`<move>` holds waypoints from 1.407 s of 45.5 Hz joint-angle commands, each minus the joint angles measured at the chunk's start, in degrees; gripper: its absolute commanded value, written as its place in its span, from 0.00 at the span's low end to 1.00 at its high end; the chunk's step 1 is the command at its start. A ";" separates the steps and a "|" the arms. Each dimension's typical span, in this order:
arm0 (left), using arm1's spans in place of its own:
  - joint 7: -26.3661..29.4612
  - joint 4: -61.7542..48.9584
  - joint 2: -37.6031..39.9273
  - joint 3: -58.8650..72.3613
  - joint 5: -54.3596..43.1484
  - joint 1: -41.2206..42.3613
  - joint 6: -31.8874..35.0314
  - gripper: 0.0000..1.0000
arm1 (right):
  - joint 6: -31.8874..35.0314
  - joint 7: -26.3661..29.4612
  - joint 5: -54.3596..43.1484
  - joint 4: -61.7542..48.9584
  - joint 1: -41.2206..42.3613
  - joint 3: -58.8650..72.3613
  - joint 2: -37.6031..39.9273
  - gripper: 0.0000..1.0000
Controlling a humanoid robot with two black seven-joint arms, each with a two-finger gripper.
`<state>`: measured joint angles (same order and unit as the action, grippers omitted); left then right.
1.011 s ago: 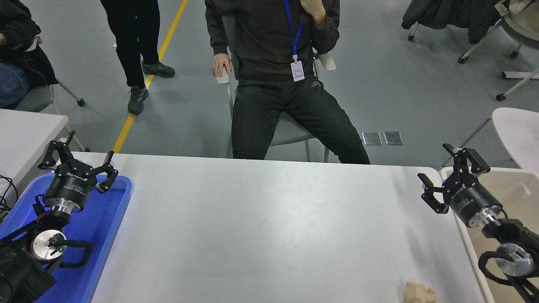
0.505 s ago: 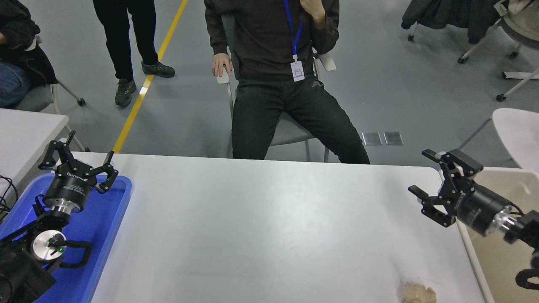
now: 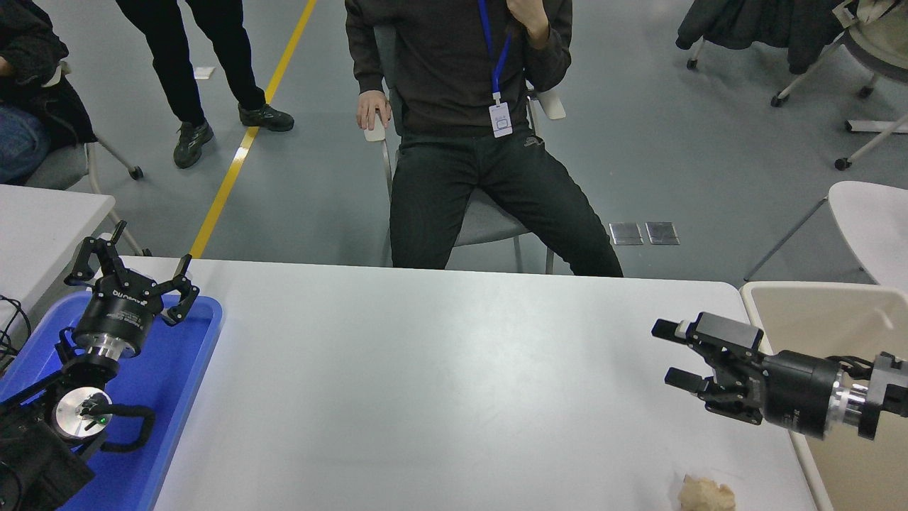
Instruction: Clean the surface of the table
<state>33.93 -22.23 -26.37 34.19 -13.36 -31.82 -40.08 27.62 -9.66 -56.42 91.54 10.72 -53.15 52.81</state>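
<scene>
The table surface (image 3: 440, 383) is a wide matte white-grey top filling the lower half of the head view. A small crumpled beige lump (image 3: 706, 492) lies on it near the front right edge. My right gripper (image 3: 670, 353) is open and empty, lying level and pointing left over the table's right side, above and behind the lump. My left gripper (image 3: 131, 266) is open and parked over the blue tray at the lower left.
A blue plastic tray (image 3: 177, 397) sits at the table's left end. A beige bin (image 3: 837, 312) stands off the right edge. A person (image 3: 468, 128) sits in a chair at the far side; another stands at the top left. A smaller white table (image 3: 42, 220) is at the left.
My right gripper has swung down and to the left, turning from upright to level, and now reaches over the table's right side. The standing person stepped left. The left arm has not moved.
</scene>
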 commanded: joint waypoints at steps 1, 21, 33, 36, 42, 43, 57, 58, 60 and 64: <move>0.00 0.08 0.00 0.00 0.00 0.00 0.00 1.00 | 5.33 -0.09 -10.46 3.38 0.80 0.07 0.71 1.00; 0.09 0.08 0.00 0.00 0.00 0.00 0.00 1.00 | 7.18 -0.18 -23.46 6.37 5.46 2.09 0.71 1.00; 0.00 -0.01 0.00 0.00 0.00 0.00 0.00 1.00 | 6.92 -0.62 -36.13 6.37 5.72 2.18 0.54 1.00; 0.09 -0.01 0.00 0.00 0.00 0.00 0.00 1.00 | 6.92 -0.62 -37.27 6.46 5.72 2.27 0.54 1.00; 0.09 -0.01 0.00 0.00 0.00 0.00 0.00 1.00 | 6.83 -0.71 -40.43 6.46 5.54 3.85 1.32 1.00; 0.09 -0.01 0.00 0.00 0.00 0.00 0.00 1.00 | 6.83 -0.71 -40.61 6.46 5.46 4.11 1.76 1.00; 0.00 -0.01 0.00 0.00 0.00 0.00 0.00 1.00 | 6.48 -0.62 -43.69 6.37 4.40 7.54 5.19 1.00; 0.09 -0.01 0.00 0.00 0.00 0.00 0.00 1.00 | 6.39 -0.62 -43.95 6.37 4.14 7.89 5.28 1.00; 0.00 -0.01 0.00 0.00 0.00 0.00 0.00 1.00 | 6.22 -0.62 -44.39 6.11 3.44 8.42 5.28 1.00; 0.09 -0.01 0.00 0.00 0.00 0.00 0.00 1.00 | 4.38 -0.62 -45.97 5.84 2.21 9.47 5.37 1.00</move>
<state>33.97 -22.24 -26.37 34.19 -13.36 -31.82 -40.08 34.00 -10.34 -98.80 97.84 15.08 -46.31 57.02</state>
